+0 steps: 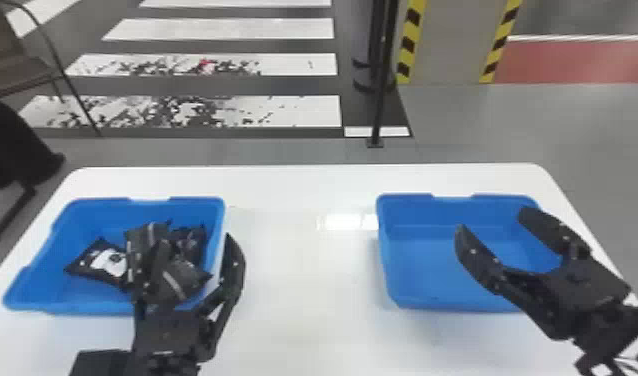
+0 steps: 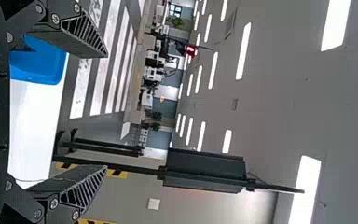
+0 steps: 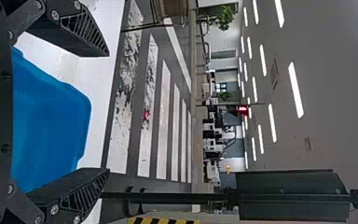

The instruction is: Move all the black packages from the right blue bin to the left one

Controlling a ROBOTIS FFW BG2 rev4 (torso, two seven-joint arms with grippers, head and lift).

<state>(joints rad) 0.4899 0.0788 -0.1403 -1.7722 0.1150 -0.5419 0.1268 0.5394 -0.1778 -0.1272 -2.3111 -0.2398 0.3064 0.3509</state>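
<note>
Spread tool (image 1: 193,241), blue bin (image 2: 51,70), perhaps plants (image 2: 175,21)

Bright indoor light fills the room. In both wrist views, rows of ceiling lights (image 2: 243,51) glow stark white against a dimmer grey ceiling (image 2: 279,107). In the head view, a glossy white table (image 1: 293,300) carries a patch of glare beside the right blue bin (image 1: 387,265), with faint, soft-edged shadow along the bin's near side.

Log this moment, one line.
left claw: open, by left bin | right claw: open, by right bin | black packages: in left bin | held: nothing
</note>
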